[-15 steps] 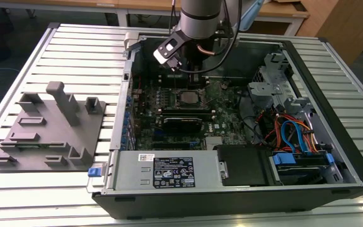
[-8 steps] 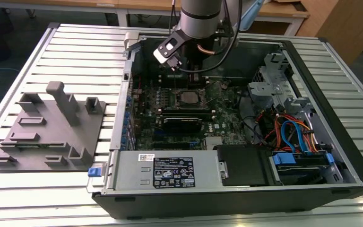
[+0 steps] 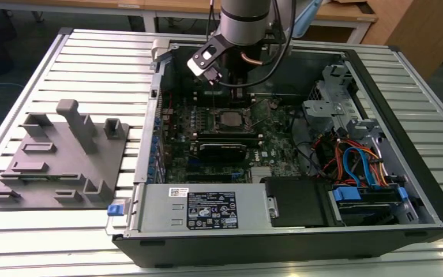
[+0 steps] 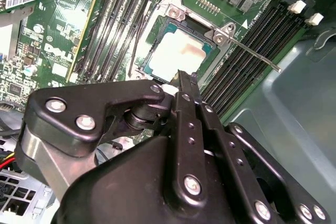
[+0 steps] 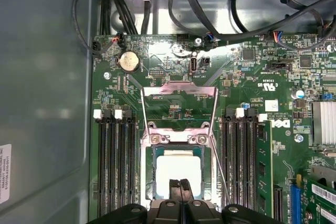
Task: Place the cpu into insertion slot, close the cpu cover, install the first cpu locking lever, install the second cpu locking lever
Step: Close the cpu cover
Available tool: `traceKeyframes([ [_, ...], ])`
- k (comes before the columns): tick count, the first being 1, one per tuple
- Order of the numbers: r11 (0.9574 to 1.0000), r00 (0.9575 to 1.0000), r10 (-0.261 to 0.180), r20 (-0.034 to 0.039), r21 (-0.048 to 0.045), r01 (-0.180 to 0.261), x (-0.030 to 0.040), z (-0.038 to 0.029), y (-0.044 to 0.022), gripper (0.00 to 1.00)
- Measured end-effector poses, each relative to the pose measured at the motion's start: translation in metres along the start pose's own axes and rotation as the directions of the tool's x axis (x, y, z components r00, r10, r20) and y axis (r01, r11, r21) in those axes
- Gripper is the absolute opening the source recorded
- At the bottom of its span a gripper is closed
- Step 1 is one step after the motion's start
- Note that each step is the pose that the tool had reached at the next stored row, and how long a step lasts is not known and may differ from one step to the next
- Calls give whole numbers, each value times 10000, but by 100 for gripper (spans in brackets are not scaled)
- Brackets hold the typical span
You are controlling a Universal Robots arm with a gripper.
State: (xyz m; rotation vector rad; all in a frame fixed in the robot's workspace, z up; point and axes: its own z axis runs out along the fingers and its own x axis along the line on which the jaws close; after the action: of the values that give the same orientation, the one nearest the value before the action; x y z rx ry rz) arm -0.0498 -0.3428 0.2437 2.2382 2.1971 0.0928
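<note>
Cpu point(image 5: 178, 167): one pale square, seated flat in the insertion slot point(image 5: 149, 179) on the motherboard point(image 5: 252, 77). One of its edges is hidden behind my jaws.
My jaws: pressed together with nothing between them, tips over that cpu edge. I cannot tell whether they touch it.
Cpu cover point(image 5: 178, 89): one, open, hinged back off the slot, with board showing through its window.
Lever rods point(image 4: 252, 56): two clearly made out, one jutting from a slot corner across the memory slots, the other running beside the slot.
Memory slot banks: two, close on either side of the slot.
Computer case point(image 3: 414, 144): one, open, standing on the slatted table point(image 3: 90, 63).
Grey fixture plate point(image 3: 60, 167): one, well apart from the case, by the table edge at the exterior view's left.
</note>
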Motion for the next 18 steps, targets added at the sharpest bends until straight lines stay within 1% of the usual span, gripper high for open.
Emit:
traceKeyframes([
  [9, 10000, 10000, 0, -1, 1, 0, 2, -51, 2, 11],
  [18, 10000, 10000, 0, -1, 12, 0, 5, -119, 6, 11],
])
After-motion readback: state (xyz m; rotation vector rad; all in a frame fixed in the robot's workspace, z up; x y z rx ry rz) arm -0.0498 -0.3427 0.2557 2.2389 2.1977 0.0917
